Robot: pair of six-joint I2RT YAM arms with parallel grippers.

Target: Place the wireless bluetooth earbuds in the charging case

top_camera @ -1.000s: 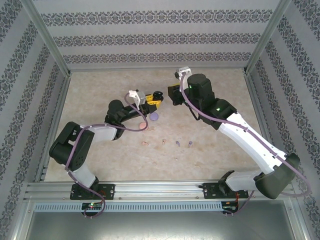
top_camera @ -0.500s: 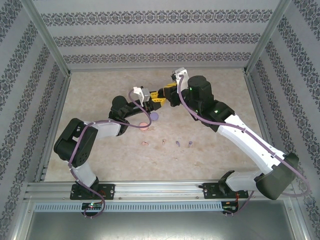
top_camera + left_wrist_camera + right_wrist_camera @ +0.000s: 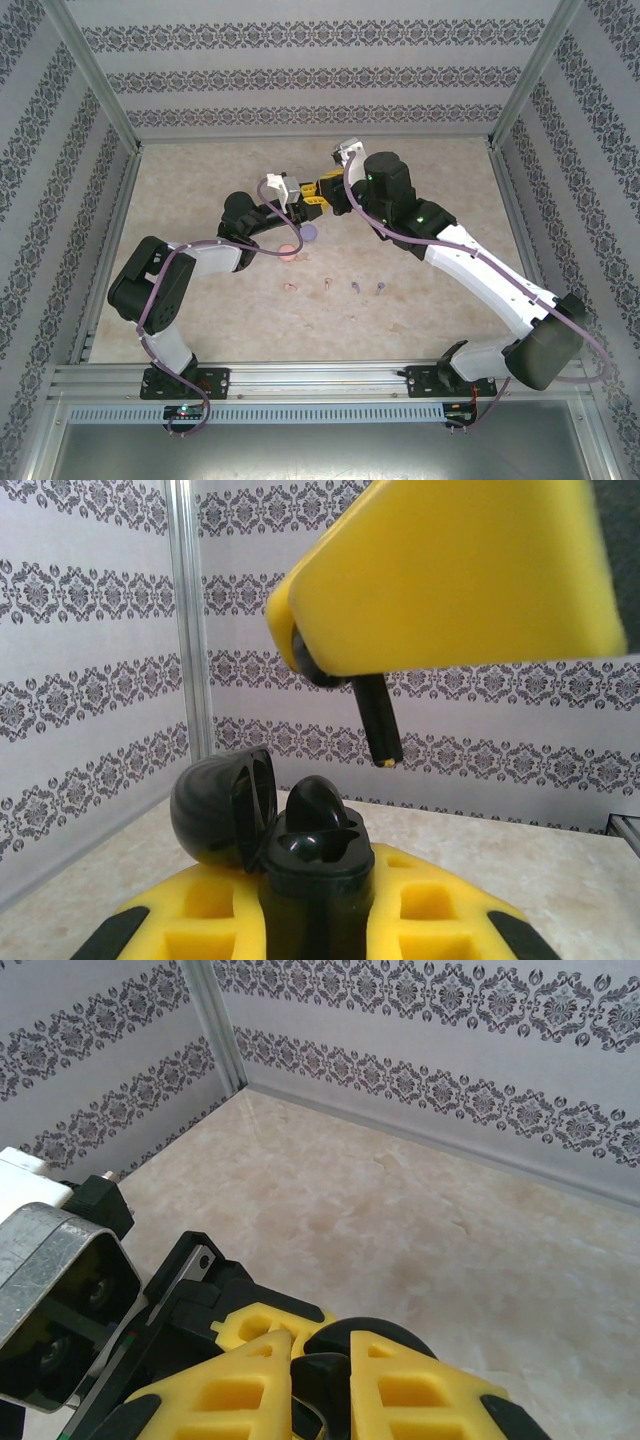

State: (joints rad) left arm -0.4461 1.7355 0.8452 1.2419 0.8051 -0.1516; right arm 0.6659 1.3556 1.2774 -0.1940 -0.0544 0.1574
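Note:
My left gripper [image 3: 303,197] [image 3: 316,925] is shut on a black charging case [image 3: 318,865], held upright with its lid [image 3: 222,810] flipped open to the left. One black earbud [image 3: 318,808] sits in the case. Just above it, my right gripper [image 3: 327,184] [image 3: 321,1348] is shut on a second black earbud [image 3: 376,723] [image 3: 322,1385], whose stem hangs down clear of the case. The two grippers meet at the table's middle back. Two pale pink earbuds [image 3: 290,287] [image 3: 328,284] and two purple earbuds [image 3: 355,287] [image 3: 381,288] lie in a row on the table.
A pink round case [image 3: 288,250] and a purple round case [image 3: 310,233] rest on the table under the left arm's wrist. Patterned walls and metal posts [image 3: 188,630] ring the beige table [image 3: 400,1210].
The right gripper has swung left with its earbud until it hangs over the case. The left gripper rose slightly with the case, then held still.

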